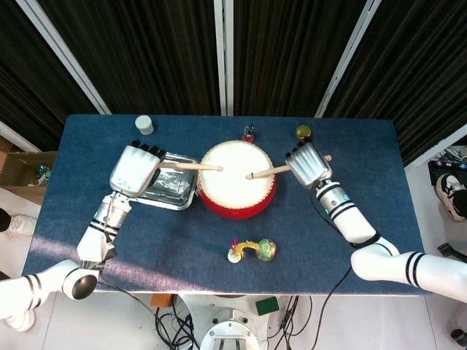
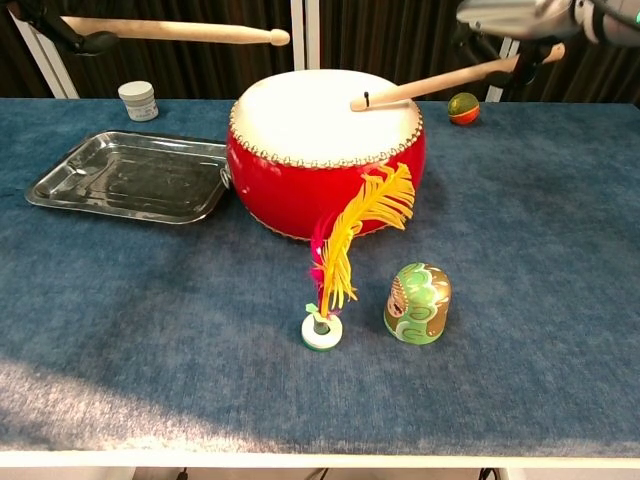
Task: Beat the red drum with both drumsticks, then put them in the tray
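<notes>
Blue felt covers the worktop, and only the head view takes in all of it, with both arms reaching in from the near edge. Mid-worktop sits the red drum; the chest view shows its red side, the head view mostly its white skin. Just left of it lies the steel tray, nothing in it. The left hand grips the left stick over the tray; from the chest that stick hangs level, well above the skin, a gap the head view flattens. The right hand grips the right stick, which slants down with its tip at the skin. Nearer the front stand a green doll and a feather shuttlecock. At the back are a white jar and a small ball.
</notes>
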`<state>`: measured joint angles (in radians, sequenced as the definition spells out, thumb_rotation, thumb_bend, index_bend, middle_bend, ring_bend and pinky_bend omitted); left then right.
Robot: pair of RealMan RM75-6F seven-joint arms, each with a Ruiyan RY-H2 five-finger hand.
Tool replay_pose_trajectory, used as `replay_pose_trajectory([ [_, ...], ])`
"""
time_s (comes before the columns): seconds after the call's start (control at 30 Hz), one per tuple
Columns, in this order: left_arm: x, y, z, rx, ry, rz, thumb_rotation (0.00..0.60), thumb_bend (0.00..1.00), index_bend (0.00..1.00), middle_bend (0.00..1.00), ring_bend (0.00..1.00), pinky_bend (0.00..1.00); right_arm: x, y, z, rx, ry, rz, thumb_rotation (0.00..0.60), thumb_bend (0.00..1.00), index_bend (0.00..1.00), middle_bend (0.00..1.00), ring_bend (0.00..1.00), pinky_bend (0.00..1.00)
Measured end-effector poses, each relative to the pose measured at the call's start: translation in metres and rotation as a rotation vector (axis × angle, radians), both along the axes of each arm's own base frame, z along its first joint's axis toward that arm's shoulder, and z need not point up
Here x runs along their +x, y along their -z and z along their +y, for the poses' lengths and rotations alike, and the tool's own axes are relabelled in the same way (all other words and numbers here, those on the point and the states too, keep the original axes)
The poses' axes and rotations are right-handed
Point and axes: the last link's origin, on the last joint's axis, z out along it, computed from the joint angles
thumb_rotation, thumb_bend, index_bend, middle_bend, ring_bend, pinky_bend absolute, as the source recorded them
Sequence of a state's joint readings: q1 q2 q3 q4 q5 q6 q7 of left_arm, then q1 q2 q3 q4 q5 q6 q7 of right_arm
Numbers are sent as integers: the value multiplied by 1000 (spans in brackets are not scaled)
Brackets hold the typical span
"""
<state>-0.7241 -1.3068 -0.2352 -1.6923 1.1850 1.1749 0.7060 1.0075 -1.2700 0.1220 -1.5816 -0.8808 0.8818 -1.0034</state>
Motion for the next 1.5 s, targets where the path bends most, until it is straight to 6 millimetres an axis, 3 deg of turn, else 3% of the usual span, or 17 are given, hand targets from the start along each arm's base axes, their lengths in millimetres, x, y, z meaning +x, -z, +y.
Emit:
replay_pose_trajectory([
  [0.13,0,15,3,-35,-9,27,600,593,657,668,575,456,6,-2,-1,-17,-5,-27,600,778,803,687,378,366],
  [0.33,-3,43,11,-81,-31,79,600,593,657,669,575,458,23,-40,5,-69,-30,-226,600,778,806,693,386,365],
  [0.47,-3,42,13,-69,-38,81,600,594,657,668,575,459,27,-57,9,-84,-54,-258,600,778,807,693,387,364],
  [0.53,-3,34,11,-51,-35,56,600,593,657,667,575,459,24,-51,9,-72,-46,-247,600,778,808,693,387,364],
  [0.87,-14,-16,-16,15,-12,-66,600,593,657,664,573,456,-1,14,-1,19,-6,-19,600,778,809,691,387,365],
  [1.0,-26,-22,-20,19,-37,-83,600,593,657,664,574,456,-2,17,0,15,2,-19,600,778,809,692,387,365],
  [1.13,-43,-25,-19,24,-80,-101,600,592,657,664,573,455,5,-2,5,-12,-11,-116,600,778,810,692,387,365],
  [1.27,-65,-26,-14,24,-139,-106,600,592,657,662,571,453,5,-38,16,-53,-36,-257,600,778,809,694,387,364],
  [1.5,-109,-22,1,23,-224,-87,600,592,655,651,568,446,-21,-98,45,-133,-56,-364,600,778,809,694,387,365],
])
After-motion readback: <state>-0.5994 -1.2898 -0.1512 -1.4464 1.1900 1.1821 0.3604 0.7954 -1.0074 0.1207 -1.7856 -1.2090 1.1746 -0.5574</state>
